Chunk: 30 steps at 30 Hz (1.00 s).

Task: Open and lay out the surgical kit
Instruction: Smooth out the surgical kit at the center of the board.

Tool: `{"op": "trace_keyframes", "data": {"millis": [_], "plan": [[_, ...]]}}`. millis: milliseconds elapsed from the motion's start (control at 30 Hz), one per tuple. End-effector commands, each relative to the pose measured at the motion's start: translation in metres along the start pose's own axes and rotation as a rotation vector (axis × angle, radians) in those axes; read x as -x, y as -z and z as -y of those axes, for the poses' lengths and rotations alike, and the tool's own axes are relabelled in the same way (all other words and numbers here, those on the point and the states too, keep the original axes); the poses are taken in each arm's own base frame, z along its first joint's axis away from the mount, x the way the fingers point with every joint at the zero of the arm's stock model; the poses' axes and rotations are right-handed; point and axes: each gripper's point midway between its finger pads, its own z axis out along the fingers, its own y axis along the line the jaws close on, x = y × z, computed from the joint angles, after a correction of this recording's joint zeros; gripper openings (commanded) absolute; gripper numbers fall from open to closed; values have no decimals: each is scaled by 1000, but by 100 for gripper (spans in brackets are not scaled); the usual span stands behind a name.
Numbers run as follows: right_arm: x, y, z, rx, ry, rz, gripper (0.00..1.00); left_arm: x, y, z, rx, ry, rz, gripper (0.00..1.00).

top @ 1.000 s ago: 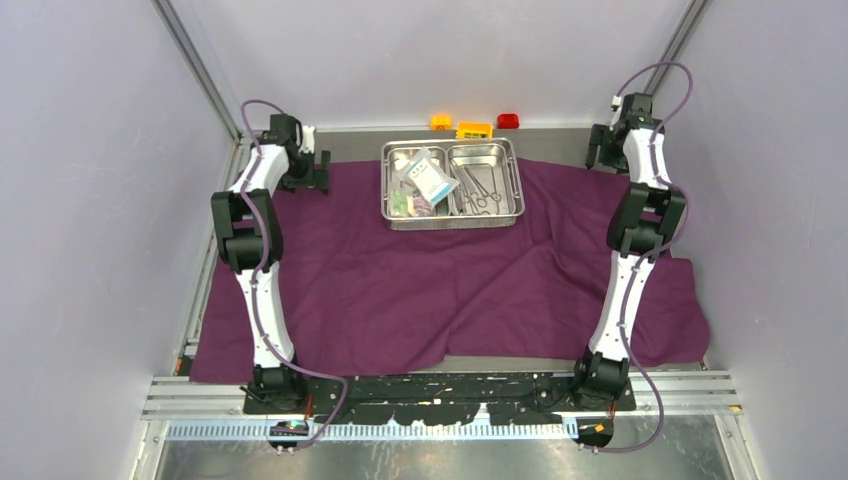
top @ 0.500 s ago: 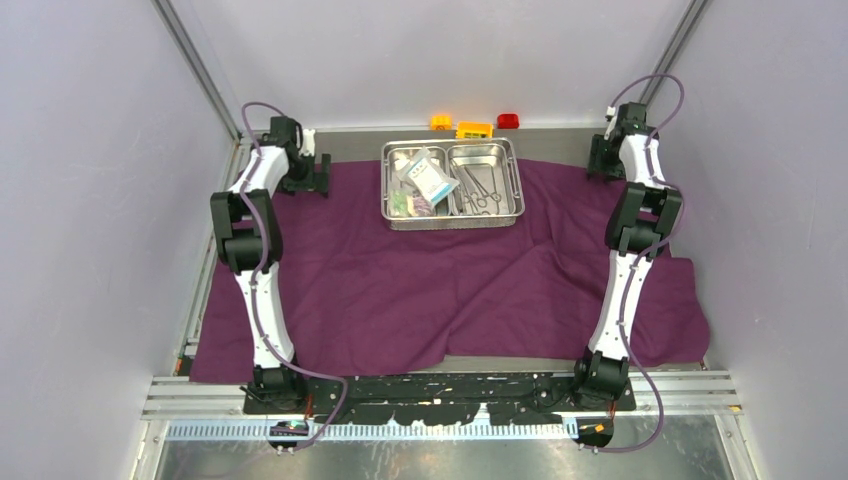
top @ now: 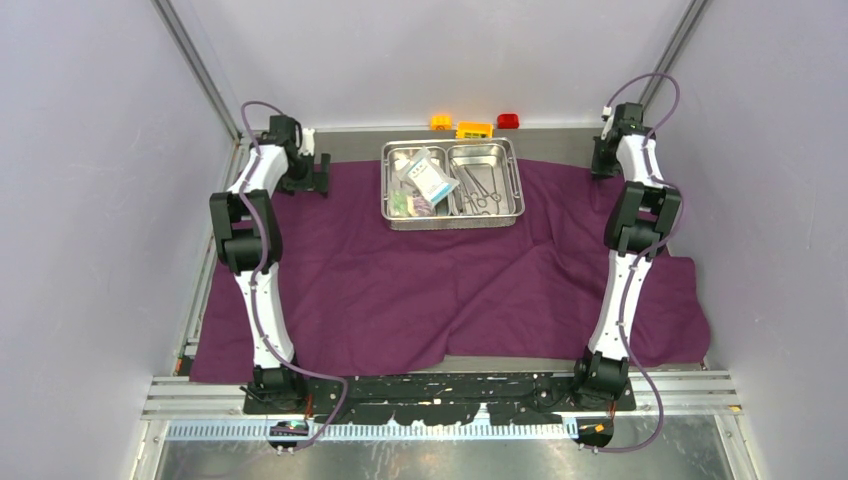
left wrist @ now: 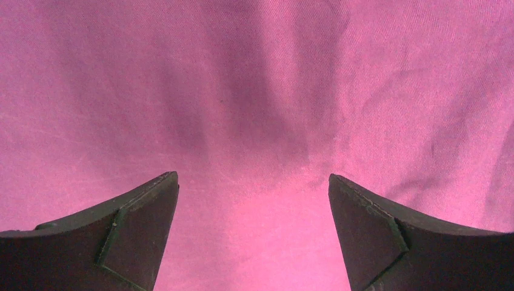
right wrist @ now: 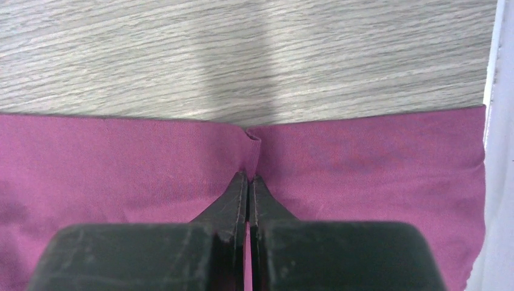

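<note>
Right gripper (right wrist: 248,177) pinches cloth (right wrist: 363,159) edge right of tray (top: 450,222), likely to pull it flat. Left gripper (left wrist: 253,177), left of tray, hangs open, empty.

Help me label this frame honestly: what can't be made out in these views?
- Top view: the instruments and packets in the steel tray are too small to tell apart or read.
- Right wrist view: the right gripper, shut, hides how much cloth it pinches.
- Left wrist view: the open left gripper frames only cloth; contact can't be judged.
</note>
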Motion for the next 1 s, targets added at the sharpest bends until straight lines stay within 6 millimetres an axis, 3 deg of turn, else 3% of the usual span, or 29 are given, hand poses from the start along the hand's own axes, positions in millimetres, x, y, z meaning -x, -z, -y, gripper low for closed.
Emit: {"op": "trace_keyframes", "data": {"millis": [0,400,700,967], "plan": [[12,10,19,-111,42,5,0,28,32,-3,13,-12,79,96],[71,17,40,-354,198,147,0,29,36,-9,39,-23,71,96],[78,16,58,-537,350,137,4,29,33,-10,44,-21,67,96],[75,8,60,-546,375,124,13,29,27,-10,43,-21,55,97]]}}
